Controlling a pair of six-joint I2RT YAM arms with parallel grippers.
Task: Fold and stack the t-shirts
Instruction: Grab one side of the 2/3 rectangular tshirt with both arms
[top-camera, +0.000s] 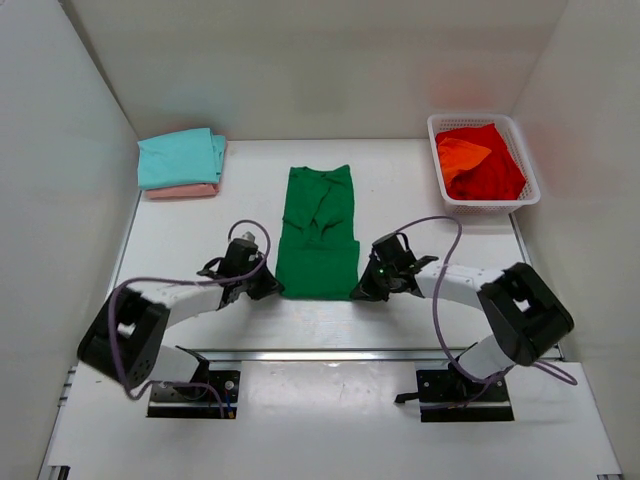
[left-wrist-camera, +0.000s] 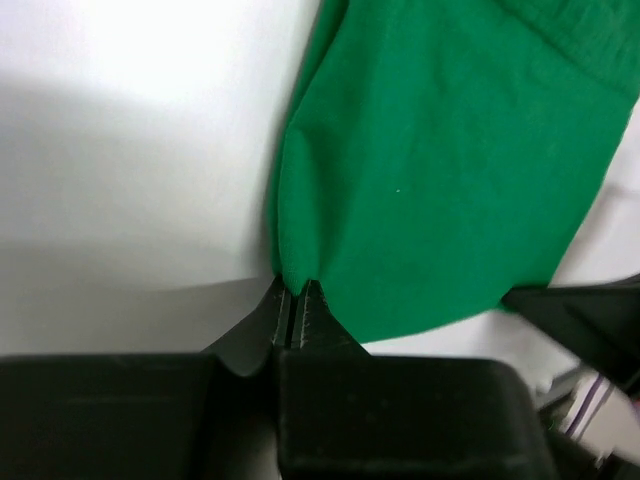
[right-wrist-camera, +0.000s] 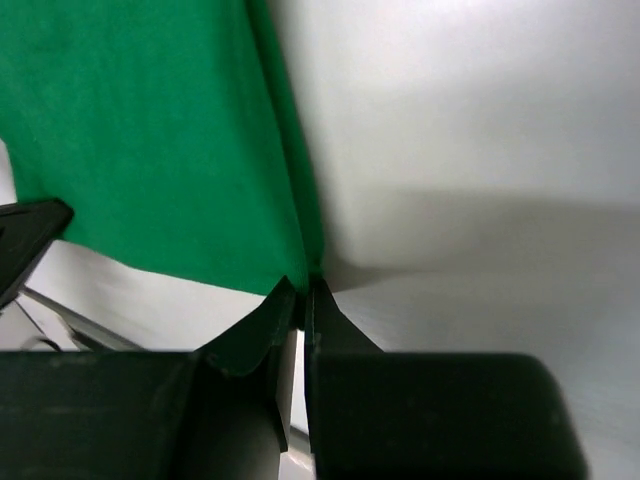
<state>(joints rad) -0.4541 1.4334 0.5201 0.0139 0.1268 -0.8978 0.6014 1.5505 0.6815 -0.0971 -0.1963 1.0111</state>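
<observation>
Both arms meet at the near hem of a dark green short-sleeved cloth t-shirt (top-camera: 318, 235), which lies flat in the middle of the white surface (top-camera: 420, 230). Its long axis runs straight away from the robot toward the back wall, and its sides are already turned in to make a narrow strip. The left claw (left-wrist-camera: 296, 295) is closed tight on the near left corner of the hem, and the right claw (right-wrist-camera: 301, 290) is closed on the near right corner. The whole garment stretches away ahead of both, and neither arm is nearer than the other. The fold to come looks likely to carry this hem forward along that axis toward the collar. Five shirts are in view. Besides the green one, a folded teal cloth t-shirt (top-camera: 178, 158) sits on a folded pale pink cloth t-shirt (top-camera: 182, 190) at the far left. A crumpled red cloth t-shirt (top-camera: 495, 170) and a crumpled orange cloth t-shirt (top-camera: 462, 155) fill the single white plastic lattice basket (top-camera: 530, 190) at the far right.
</observation>
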